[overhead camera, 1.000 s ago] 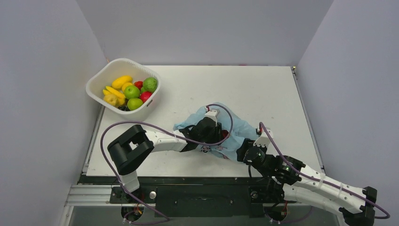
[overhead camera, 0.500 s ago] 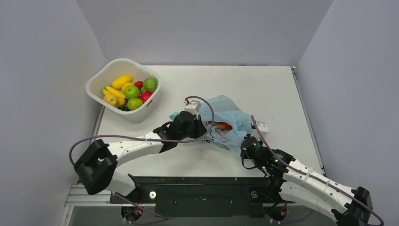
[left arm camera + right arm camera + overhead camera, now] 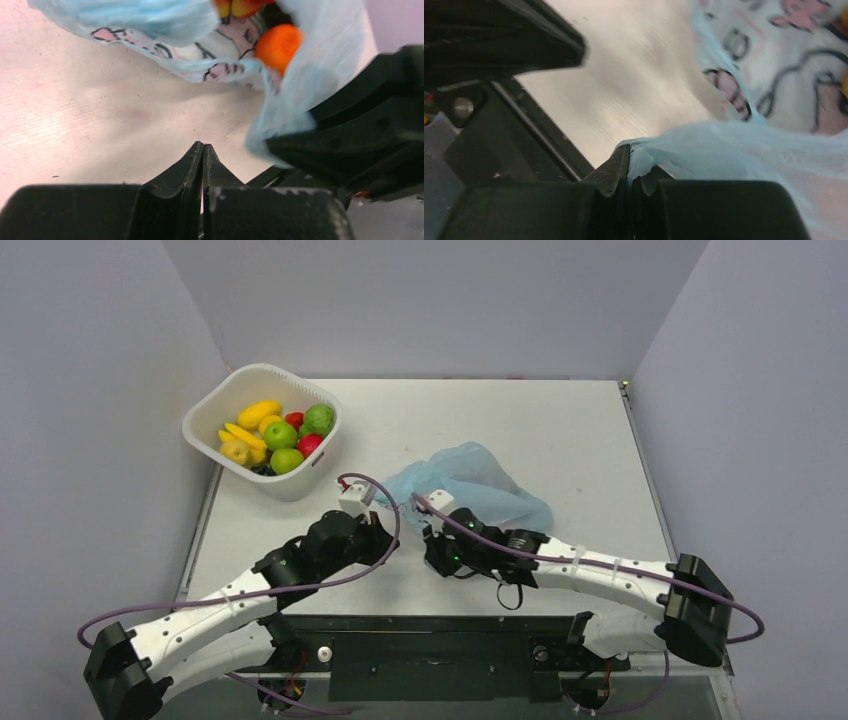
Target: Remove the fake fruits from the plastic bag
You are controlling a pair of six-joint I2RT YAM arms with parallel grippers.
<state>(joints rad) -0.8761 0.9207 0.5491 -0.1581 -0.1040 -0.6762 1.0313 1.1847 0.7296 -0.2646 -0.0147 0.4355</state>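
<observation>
The light-blue plastic bag (image 3: 470, 485) lies crumpled mid-table, its printed side showing in the left wrist view (image 3: 165, 30). Inside its mouth I see an orange fake fruit (image 3: 278, 46) and bits of yellow and red fruit (image 3: 239, 6); from above the fruits are hidden by the plastic. My right gripper (image 3: 430, 537) sits at the bag's near left edge, shut on a fold of the bag (image 3: 659, 150). My left gripper (image 3: 386, 540) is just left of it, raised well over bare table, shut with nothing between its fingers (image 3: 202, 146).
A white basket (image 3: 212, 405) holding a yellow banana, green apples and red fruits stands at the back left. Both arms stretch across the near part of the table, their grippers almost meeting. Grey walls enclose the table on three sides.
Both grippers have closed. The left one came off the bag and pulled back toward the near left. The right arm swung left to the bag's near left edge and pinched the plastic.
</observation>
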